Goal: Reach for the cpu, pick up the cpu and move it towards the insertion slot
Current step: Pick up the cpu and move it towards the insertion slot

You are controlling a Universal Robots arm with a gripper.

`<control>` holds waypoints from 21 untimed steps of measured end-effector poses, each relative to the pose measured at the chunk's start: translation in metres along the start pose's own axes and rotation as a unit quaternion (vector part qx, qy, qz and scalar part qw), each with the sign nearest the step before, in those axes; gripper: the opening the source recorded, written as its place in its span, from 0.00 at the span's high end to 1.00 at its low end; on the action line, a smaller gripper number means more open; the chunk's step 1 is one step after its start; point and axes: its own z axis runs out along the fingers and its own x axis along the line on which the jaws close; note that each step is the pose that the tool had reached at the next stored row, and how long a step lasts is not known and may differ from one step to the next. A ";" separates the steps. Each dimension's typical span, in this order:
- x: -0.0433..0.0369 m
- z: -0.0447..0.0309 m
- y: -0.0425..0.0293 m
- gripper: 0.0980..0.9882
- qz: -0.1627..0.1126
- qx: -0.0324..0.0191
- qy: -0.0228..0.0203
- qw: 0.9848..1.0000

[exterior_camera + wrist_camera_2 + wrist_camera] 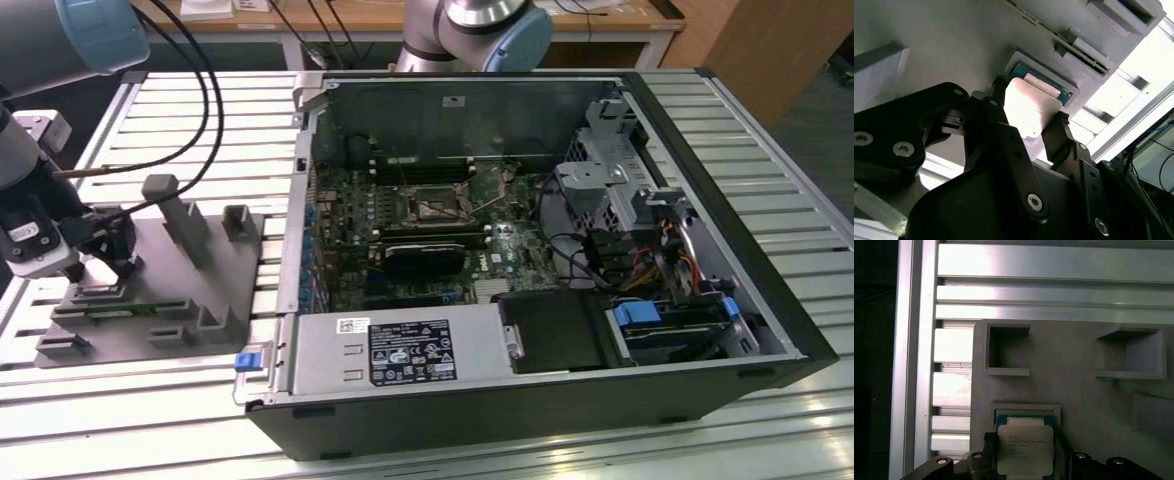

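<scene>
The open computer case (534, 415) stands beside the grey fixture (220, 290), on the exterior view's right. The gripper (100, 268) is low over that fixture. The insertion slot (435, 205) lies inside the case, well apart from the fixture. The cpu (1025, 450) sits at its square recess in the fixture. The claw is still mostly open, with its fingertips (1058, 131) against opposite edges of the chip, apparently clamped. Reaching looks done. I cannot tell whether the chip is lifted, and the carry has not begun.
</scene>
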 end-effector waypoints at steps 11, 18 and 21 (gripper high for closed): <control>0.0000 -0.0153 0.0006 0.50 0.000 0.000 0.000 1.000; 0.0000 -0.0269 0.0010 0.50 0.000 0.000 0.000 1.000; 0.0000 -0.0325 0.0012 0.50 0.000 0.000 0.000 1.000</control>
